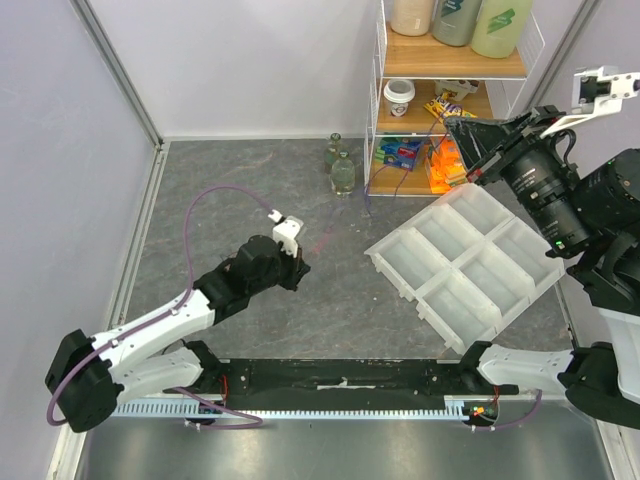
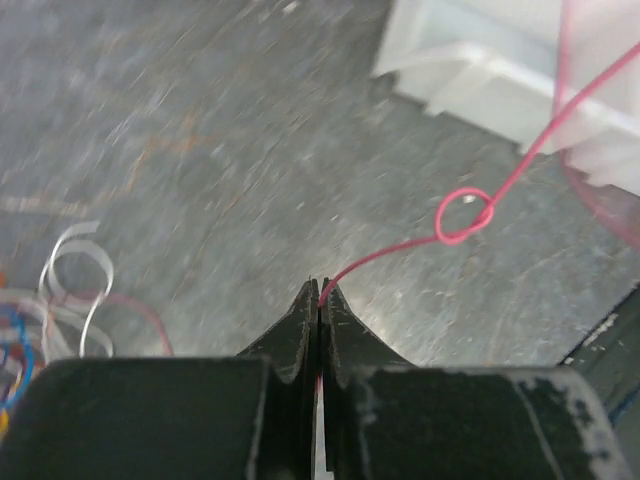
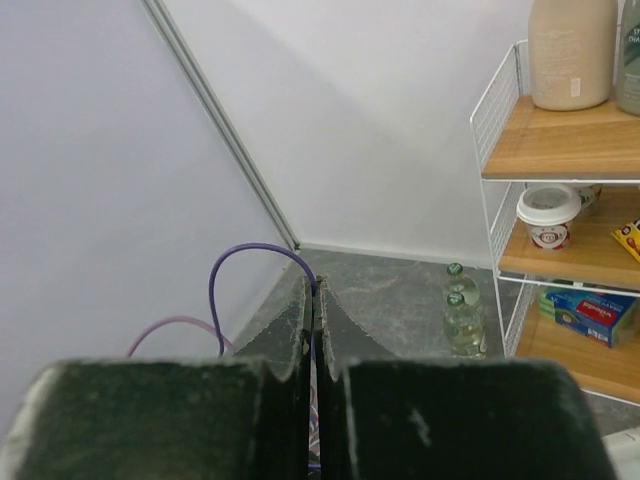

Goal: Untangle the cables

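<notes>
Two claws, both pressed together. My left claw (image 2: 320, 288) is low over the table (image 2: 200, 150), pinched on one red cable (image 2: 400, 247). The cable comes out at the tips, is knotted once into a small ring, then climbs off to the upper right past the tray (image 2: 470, 60).

My right claw (image 3: 313, 285) is raised near the shelf (image 3: 560, 150) and pinches one purple cable (image 3: 250, 247), which arches up and left out of the tips and drops back down beside the left finger.

The tangle (image 2: 20, 340) lies on the table at the left edge of my left wrist view. I can see white, blue and orange strands plus one reddish loop, with at least two white loops sticking out. How many strands in all, I can't tell — it is cut off by the edge.

The one white tray has six compartments by my count from the top view. It sits right of centre on the table, one corner near the shelf foot. Two bottles (image 3: 462, 315) stand side by side on the table just left of the shelf.
</notes>
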{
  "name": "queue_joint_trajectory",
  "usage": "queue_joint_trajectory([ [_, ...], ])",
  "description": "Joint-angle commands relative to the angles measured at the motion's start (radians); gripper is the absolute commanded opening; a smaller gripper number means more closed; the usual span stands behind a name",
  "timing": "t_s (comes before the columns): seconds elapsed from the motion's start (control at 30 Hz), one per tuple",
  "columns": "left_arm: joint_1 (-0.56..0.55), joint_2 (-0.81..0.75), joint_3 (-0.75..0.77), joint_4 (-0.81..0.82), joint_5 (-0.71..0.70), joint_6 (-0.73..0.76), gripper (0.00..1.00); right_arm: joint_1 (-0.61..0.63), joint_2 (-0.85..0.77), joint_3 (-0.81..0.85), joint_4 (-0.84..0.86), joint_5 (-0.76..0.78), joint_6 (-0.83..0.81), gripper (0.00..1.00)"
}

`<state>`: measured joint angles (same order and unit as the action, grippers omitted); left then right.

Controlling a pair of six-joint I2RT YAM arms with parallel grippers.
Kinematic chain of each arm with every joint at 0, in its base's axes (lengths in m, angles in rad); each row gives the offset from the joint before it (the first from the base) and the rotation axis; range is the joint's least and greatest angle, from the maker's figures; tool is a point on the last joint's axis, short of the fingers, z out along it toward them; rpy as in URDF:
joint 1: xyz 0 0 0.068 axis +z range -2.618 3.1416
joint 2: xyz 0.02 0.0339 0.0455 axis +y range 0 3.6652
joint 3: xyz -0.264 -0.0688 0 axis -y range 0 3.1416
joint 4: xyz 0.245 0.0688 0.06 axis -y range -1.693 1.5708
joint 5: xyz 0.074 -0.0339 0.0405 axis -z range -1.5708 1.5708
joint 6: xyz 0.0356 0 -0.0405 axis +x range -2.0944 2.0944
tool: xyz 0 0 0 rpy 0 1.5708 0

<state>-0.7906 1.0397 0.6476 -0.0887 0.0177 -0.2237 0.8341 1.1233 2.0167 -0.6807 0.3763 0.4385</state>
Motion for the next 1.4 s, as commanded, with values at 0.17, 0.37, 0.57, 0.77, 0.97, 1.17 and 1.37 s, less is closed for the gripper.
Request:
queue_joint_trajectory([
  [0.17,0.135,-0.046,-0.089,-0.184,-0.151,-0.319,0.02,0.000,0.006,0.040,0.118,0.004,-0.018,0.00],
  [0.37,0.185,0.023,0.017,-0.242,-0.104,-0.250,0.02,0.000,0.013,0.027,0.121,-0.016,0.003,0.00],
  [0.57,0.251,0.137,0.044,-0.307,-0.059,-0.244,0.02,0.000,0.017,0.057,0.125,-0.014,-0.014,0.00],
  [0.77,0.326,0.219,0.020,-0.287,-0.047,-0.266,0.02,0.000,0.021,0.105,0.136,-0.027,-0.012,0.00],
  [0.97,0.369,0.250,0.035,-0.243,-0.022,-0.246,0.02,0.000,0.035,0.142,0.136,-0.028,-0.023,0.00],
  [1.17,0.367,0.120,0.164,-0.266,0.161,-0.226,0.70,0.000,0.018,0.034,0.133,-0.036,0.012,0.00],
  [1.37,0.366,-0.070,0.213,-0.143,0.459,-0.246,0.80,0.002,0.021,-0.015,0.115,-0.037,0.016,0.00],
])
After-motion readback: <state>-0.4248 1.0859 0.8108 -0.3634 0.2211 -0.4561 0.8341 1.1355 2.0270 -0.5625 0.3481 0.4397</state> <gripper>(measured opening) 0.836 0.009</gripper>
